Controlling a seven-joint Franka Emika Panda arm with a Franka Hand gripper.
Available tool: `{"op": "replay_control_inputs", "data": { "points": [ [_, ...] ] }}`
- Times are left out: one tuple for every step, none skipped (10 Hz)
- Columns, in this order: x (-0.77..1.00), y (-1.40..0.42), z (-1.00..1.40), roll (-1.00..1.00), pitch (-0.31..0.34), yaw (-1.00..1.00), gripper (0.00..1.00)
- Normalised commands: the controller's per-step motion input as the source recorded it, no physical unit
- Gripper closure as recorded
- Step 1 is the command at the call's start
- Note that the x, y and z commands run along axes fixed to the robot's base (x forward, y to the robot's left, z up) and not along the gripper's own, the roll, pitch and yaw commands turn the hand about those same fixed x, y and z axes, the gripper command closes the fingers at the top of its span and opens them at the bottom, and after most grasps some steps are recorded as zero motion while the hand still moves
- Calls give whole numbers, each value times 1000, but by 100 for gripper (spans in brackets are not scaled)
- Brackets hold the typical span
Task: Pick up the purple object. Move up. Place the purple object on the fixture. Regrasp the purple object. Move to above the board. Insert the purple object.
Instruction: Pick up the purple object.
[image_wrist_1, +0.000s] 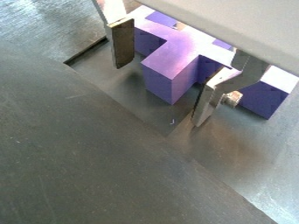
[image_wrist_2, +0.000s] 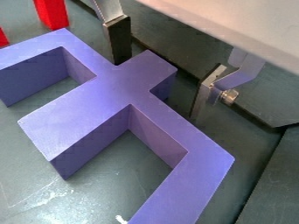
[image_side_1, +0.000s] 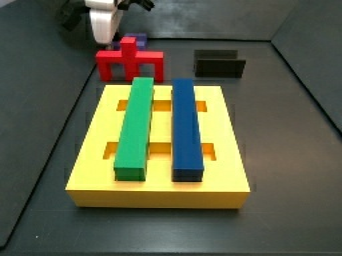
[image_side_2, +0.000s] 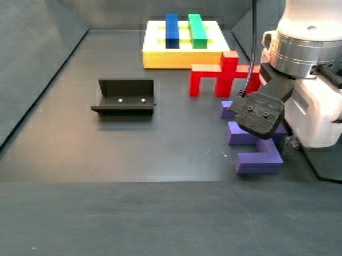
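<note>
The purple object (image_wrist_1: 170, 70) lies flat on the dark floor, and one of its short arms lies between my fingers. My gripper (image_wrist_1: 166, 74) is open and lowered around that arm, with a small gap showing at each finger (image_wrist_2: 117, 45) in both wrist views. In a side view the gripper (image_side_2: 245, 118) is down on the purple object (image_side_2: 257, 150), right of the fixture (image_side_2: 124, 98). The yellow board (image_side_1: 94, 150) is far from the gripper. In that side view the purple object (image_side_1: 134, 44) is partly hidden behind the gripper.
A red piece (image_side_1: 130, 65) of like shape stands between the purple object and the board, close to my gripper (image_side_1: 115, 38). A green bar (image_side_1: 138, 125) and a dark-blue bar (image_side_1: 187, 125) sit in the board's slots. The fixture (image_side_1: 221, 65) stands behind the board.
</note>
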Motion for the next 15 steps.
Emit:
{"op": "replay_control_inputs", "data": {
  "points": [
    [20,0,-143,0,0,20,0],
    [71,23,-129,0,0,43,0],
    [146,0,-77,0,0,31,0],
    [129,0,-91,0,0,0,0],
    [163,0,-91,0,3,0,0],
    [183,0,-91,0,0,0,0],
    [231,0,-71,0,4,0,0],
    [243,0,-80,0,10,0,0],
    [211,0,-74,0,7,0,0],
    [0,0,0,0,0,0,0],
    [0,0,0,0,0,0,100],
    [0,0,0,0,0,0,100],
    [0,0,0,0,0,0,100],
    [0,0,0,0,0,0,100],
    [0,0,0,0,0,0,100]
  ]
}}
